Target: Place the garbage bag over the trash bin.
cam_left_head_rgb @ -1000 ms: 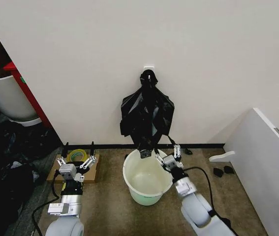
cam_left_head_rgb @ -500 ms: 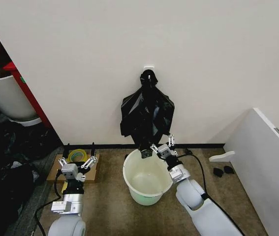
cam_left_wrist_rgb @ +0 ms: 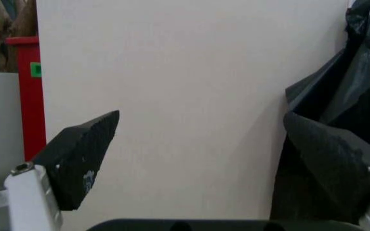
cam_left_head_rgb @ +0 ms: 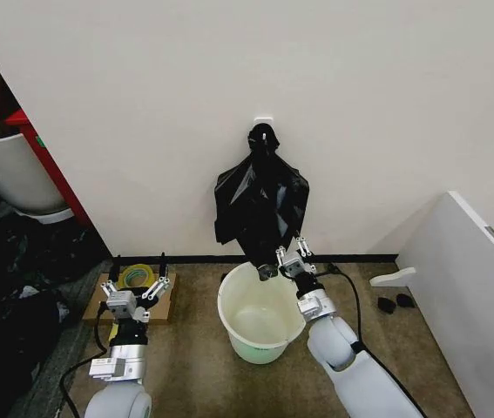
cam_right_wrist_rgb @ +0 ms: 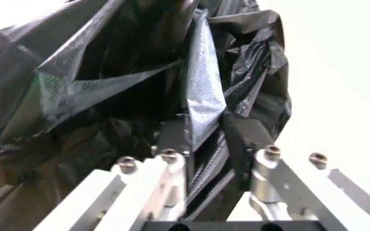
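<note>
I am at the first step: taking hold of the garbage bag (cam_left_head_rgb: 260, 207), which hangs from a small white hook (cam_left_head_rgb: 264, 120) on the wall, directly above and behind the trash bin (cam_left_head_rgb: 260, 311). The bin stands upright on the brown floor (cam_left_head_rgb: 194, 366) against the wall, its mouth bare, with no liner on it yet. My right hand (cam_left_head_rgb: 287, 262) is raised at the far rim of the bin, up against the bag's lower edge. From the wrist I can see its two fingers (cam_right_wrist_rgb: 172, 139) closing on a hanging fold of the black plastic, one on each side, with the film pinched between them, so I judge the grip to be made or very nearly so. My left hand (cam_left_head_rgb: 133, 294) waits low beside me, fingers spread wide and holding nothing, near a cardboard box (cam_left_head_rgb: 142, 296) with a roll of tape in it. Next, I think, the bag has to come free of the hook, which calls for a lift rather than a straight downward tug, since thin film could tear or slip out of the pinch. Then its mouth must be opened, probably with the left hand's help, and stretched over the rim.
</note>
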Controlling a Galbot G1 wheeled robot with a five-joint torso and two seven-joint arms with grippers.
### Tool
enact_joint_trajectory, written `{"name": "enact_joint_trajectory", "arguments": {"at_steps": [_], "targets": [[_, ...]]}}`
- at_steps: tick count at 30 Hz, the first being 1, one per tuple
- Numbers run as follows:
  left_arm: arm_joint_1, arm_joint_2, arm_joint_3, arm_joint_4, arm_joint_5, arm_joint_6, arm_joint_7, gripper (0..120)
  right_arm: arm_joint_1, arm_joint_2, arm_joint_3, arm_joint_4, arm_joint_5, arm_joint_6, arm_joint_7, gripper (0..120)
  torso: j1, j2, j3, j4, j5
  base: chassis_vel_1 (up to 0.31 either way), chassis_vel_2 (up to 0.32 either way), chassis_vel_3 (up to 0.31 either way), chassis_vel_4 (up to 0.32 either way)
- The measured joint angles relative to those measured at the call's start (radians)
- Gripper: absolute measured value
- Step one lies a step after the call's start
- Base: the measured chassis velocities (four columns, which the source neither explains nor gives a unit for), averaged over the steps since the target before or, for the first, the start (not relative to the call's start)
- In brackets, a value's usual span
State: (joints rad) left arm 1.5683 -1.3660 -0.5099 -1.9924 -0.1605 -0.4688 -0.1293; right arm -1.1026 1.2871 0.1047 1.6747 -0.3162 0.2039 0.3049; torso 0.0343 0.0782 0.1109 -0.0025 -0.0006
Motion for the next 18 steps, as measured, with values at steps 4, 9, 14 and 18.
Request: {"name": "enact_joint_trajectory", "arguments": {"at_steps": [4, 9, 14, 18], "targets": [[0.000, 0.018, 0.004, -0.011, -0.010, 0.005, 0.000, 100, -0.008, -0.008, -0.009, 0.027, 0.130, 0.020, 0.007, 0, 0.000, 0.000, 0.000, 0.0000, 0.0000, 0.000, 0.000, 0.000, 0.000], [-0.052, 0.132, 0.043, -0.040, -0.175, 0.000, 0.100, 100, -0.034, -0.028, -0.042, 0.137, 0.489, 0.067, -0.032, 0, 0.000, 0.000, 0.000, 0.0001, -0.0001, 0.000, 0.000, 0.000, 0.000], [-0.172, 0.338, 0.081, 0.020, -0.295, -0.053, 0.318, 100, -0.069, -0.034, -0.062, 0.251, 0.715, 0.076, -0.089, 0, 0.000, 0.000, 0.000, -0.0002, -0.0005, 0.000, 0.000, 0.000, 0.000], [-0.282, 0.477, 0.112, 0.099, -0.274, -0.067, 0.417, 100, -0.087, -0.035, -0.062, 0.280, 0.769, 0.107, -0.152, 0, 0.000, 0.000, 0.000, 0.0000, -0.0003, 0.000, 0.000, 0.000, 0.000]]}}
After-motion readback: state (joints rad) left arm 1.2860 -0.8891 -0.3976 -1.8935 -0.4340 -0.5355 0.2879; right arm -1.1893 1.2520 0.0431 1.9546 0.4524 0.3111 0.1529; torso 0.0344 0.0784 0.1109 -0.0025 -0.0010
